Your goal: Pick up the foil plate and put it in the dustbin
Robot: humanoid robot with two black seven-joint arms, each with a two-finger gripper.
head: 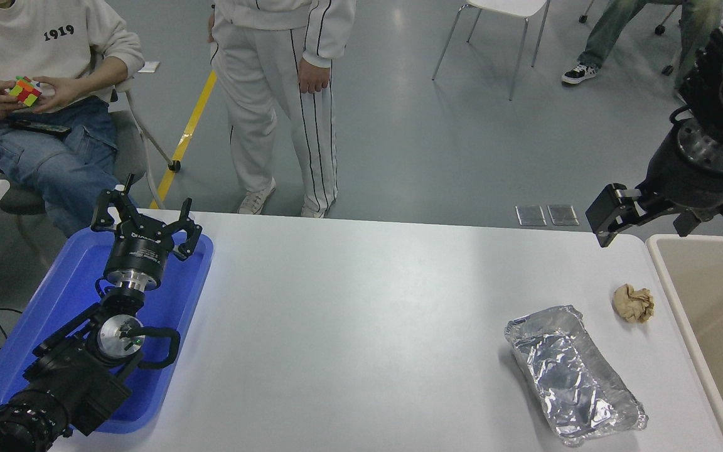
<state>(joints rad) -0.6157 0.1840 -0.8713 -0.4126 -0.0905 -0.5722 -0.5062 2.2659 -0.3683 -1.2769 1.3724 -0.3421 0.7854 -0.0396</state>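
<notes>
The foil plate (575, 375) lies on the counter (349, 326) beside the dustbin (713, 326); the right end effector (641, 216) hovers released above, the left end effector (146, 216) parked, fingers spread.

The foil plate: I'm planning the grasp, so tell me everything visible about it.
The foil plate is a shiny silver tray of crinkled aluminium foil, rectangular with rounded corners and a raised, slightly dented rim. It lies open side up and empty on the white table, turned diagonally, near the right end. Nothing touches it but the table.

One foil plate (573, 375); one dustbin (675, 276)
</notes>
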